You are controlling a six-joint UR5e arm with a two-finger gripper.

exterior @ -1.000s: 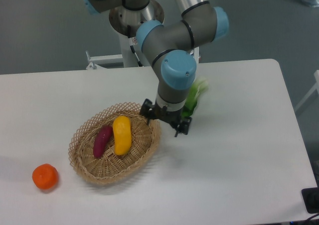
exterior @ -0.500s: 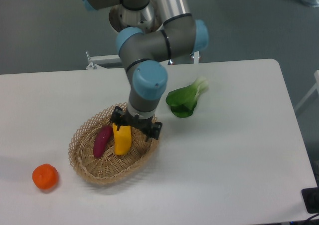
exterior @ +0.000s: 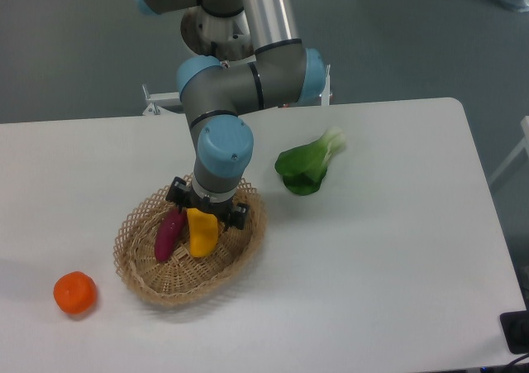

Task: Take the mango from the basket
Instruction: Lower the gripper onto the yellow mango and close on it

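Observation:
The yellow mango (exterior: 201, 234) lies in the tan wicker basket (exterior: 140, 261) at the front left of the table, next to a dark purple-red oblong vegetable (exterior: 169, 234). My gripper (exterior: 207, 210) hangs straight over the far end of the mango and hides that end. The fingers show on either side of that end, wide open and not closed on the mango.
A round orange fruit (exterior: 75, 294) sits on the white table to the left of the basket. A green leafy vegetable (exterior: 307, 165) lies to the right of the arm. The arm's base (exterior: 216, 27) stands behind the table's far edge.
The gripper has moved left, from beside the basket's right rim to over the far end of the mango. The leafy vegetable it hid now shows. The mango has not moved.

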